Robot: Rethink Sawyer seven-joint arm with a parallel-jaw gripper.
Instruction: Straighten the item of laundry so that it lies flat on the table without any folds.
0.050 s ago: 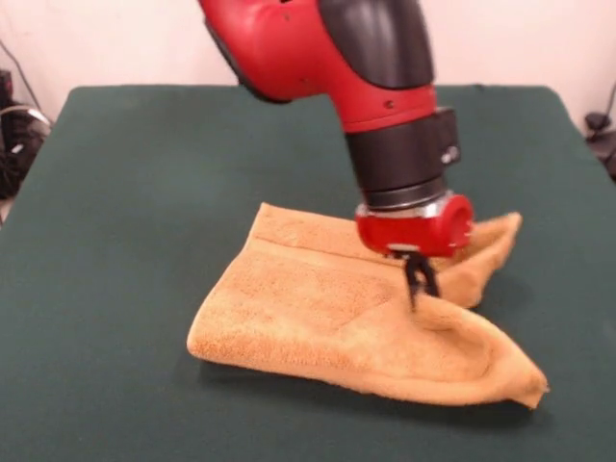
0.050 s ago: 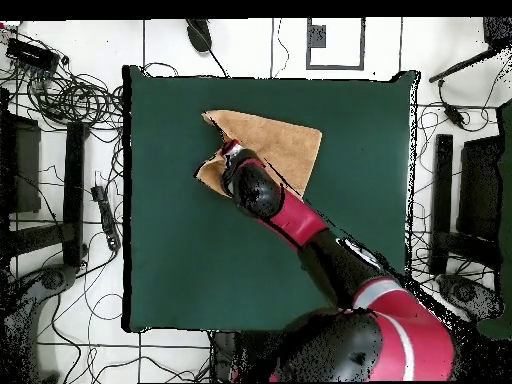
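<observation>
Towel pinched beneath end effector

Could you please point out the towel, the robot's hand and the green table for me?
towel (image 1: 308,308): front view, its broad top layer.
hand (image 1: 421,281): front view, between its black fingertips.
table (image 1: 125,192): front view, bare green cloth.

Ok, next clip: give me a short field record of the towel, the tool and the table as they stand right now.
item: orange-tan terry towel, folded over, not flat
towel position: on the dark green felt-covered table, toward its middle in the front view
tool: black tool on the red and black arm, shut on a raised ridge of the towel
task status: folds remain
</observation>
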